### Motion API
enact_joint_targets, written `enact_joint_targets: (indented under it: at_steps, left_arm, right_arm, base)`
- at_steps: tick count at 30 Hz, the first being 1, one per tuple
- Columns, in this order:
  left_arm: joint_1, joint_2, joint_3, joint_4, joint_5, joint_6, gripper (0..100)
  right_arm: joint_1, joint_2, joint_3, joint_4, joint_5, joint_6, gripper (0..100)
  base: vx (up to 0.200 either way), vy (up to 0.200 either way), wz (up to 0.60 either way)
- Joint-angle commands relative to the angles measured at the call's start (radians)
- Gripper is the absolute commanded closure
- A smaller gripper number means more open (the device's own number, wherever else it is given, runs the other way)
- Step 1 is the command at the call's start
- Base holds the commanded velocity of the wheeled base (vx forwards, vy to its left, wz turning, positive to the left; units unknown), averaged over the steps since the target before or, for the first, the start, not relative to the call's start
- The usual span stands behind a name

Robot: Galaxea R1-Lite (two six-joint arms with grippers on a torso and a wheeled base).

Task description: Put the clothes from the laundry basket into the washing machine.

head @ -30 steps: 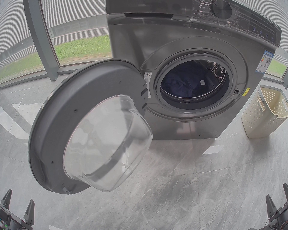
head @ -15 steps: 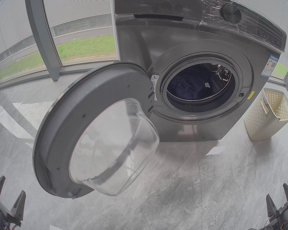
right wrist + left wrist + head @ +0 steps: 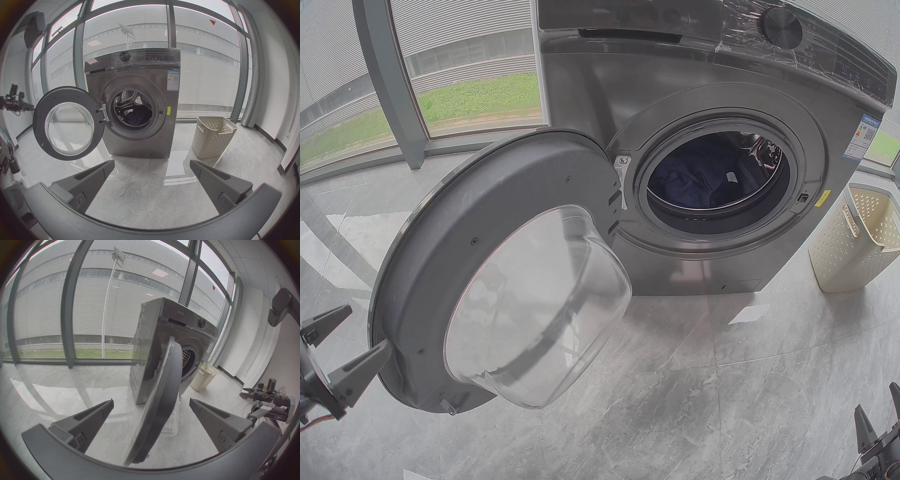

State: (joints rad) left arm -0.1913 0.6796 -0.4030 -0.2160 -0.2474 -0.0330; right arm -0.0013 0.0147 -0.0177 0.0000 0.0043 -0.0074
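Washer: grey front-loader point(image 3: 581, 87) standing on a grey tiled floor point(image 3: 737, 400), with a window point(image 3: 469, 75) behind it on the robot's left; a round dial point(image 3: 781, 28) sits on its top panel.
Door: the door point(image 3: 487, 200) is swung wide open, hinged at the left of the washer's opening. Its inner face is turned toward the robot and its clear bowl point(image 3: 537, 306) bulges outward.
Drum: the drum point(image 3: 762, 156) is open to view at the middle of the washer's front.
Clothes: dark blue clothes point(image 3: 687, 181) lie heaped in the lower part of the drum, wholly inside the washer.
Basket: a cream, perforated basket point(image 3: 850, 250) stands upright on the floor just beside the washer, on the robot's right.
Left gripper: the left gripper point(image 3: 370, 325) is at the door's free rim, the side farthest from the washer's hinge. Its fingers point(image 3: 84, 421) are spread wide and hold nothing. In the left wrist view the door stands edge-on in line with the gap between them. Whether a fingertip touches the rim cannot be told.
Right gripper: the right gripper point(image 3: 876, 396) is low and well out in front of the washer, on the basket's side. Its fingers point(image 3: 218, 184) are released and empty, and it faces the washer's front and the basket.
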Motion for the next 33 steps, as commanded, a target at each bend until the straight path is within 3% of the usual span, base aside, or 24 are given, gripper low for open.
enact_joint_targets:
  at_steps: [1,4,8,9,12,13,14,19,22,24,25,27,28,30,33]
  left_arm:
    - [-0.192,0.225,-0.074,-0.092,-0.029,-0.01,0]
    - [-0.309,0.252,-0.094,-0.1,-0.026,-0.035,0]
    - [-0.425,0.256,-0.123,-0.12,-0.027,-0.111,0]
    - [-0.444,0.256,-0.131,-0.132,-0.029,-0.133,0]
    - [-0.444,0.256,-0.131,-0.132,-0.029,-0.133,0]
    - [-0.471,0.259,-0.135,-0.204,-0.039,-0.171,0]
    - [-0.476,0.265,-0.135,-0.217,-0.039,-0.177,0]
    - [-0.453,0.276,-0.145,-0.232,-0.012,-0.174,0]
    - [-0.381,0.279,-0.172,-0.232,0.057,-0.168,0]
    - [-0.344,0.284,-0.175,-0.232,0.076,-0.163,0]
    - [-0.281,0.301,-0.175,-0.232,0.08,-0.156,0]
    - [-0.238,0.33,-0.165,-0.232,0.08,-0.136,0]
    - [-0.238,0.33,-0.165,-0.232,0.08,-0.136,0]
    - [-0.237,0.374,-0.143,-0.233,0.082,-0.09,0]
    - [-0.258,0.422,-0.145,-0.246,0.082,-0.077,0]
  right_arm:
    - [0.001,-0.005,0.016,0.0,0.0,0.0,0]
    - [0.001,-0.005,0.016,0.0,0.0,0.0,0]
    - [0.001,-0.005,0.016,0.0,0.0,0.0,0]
    - [0.0,-0.005,0.016,0.0,0.0,0.0,0]
    - [0.0,-0.005,0.016,0.0,0.0,0.0,0]
    - [0.0,-0.005,0.016,0.0,0.0,0.0,0]
    - [0.0,-0.005,0.016,0.0,0.0,0.0,0]
    - [0.001,-0.005,0.016,0.0,0.0,0.0,0]
    - [0.001,-0.005,0.016,0.0,0.0,0.0,0]
    - [0.001,-0.005,0.016,0.0,0.0,0.0,0]
    - [0.0,-0.005,0.016,0.0,0.0,0.0,0]
    - [0.001,-0.005,0.016,0.0,0.0,0.0,0]
    - [0.001,-0.005,0.016,0.0,0.0,0.0,0]
    - [0.0,-0.005,0.016,0.0,0.0,0.0,0]
    - [0.0,-0.005,0.016,0.0,0.0,0.0,0]
  base:
    - [0.0,0.0,0.0]
    - [0.0,0.0,0.0]
    - [0.0,0.0,0.0]
    - [0.0,0.0,0.0]
    - [0.0,0.0,0.0]
    - [0.0,0.0,0.0]
    - [0.0,0.0,0.0]
    - [0.0,0.0,0.0]
    - [0.0,0.0,0.0]
    - [0.0,0.0,0.0]
    - [0.0,0.0,0.0]
    - [0.0,0.0,0.0]
    - [0.0,0.0,0.0]
    - [0.0,0.0,0.0]
    - [0.0,0.0,0.0]
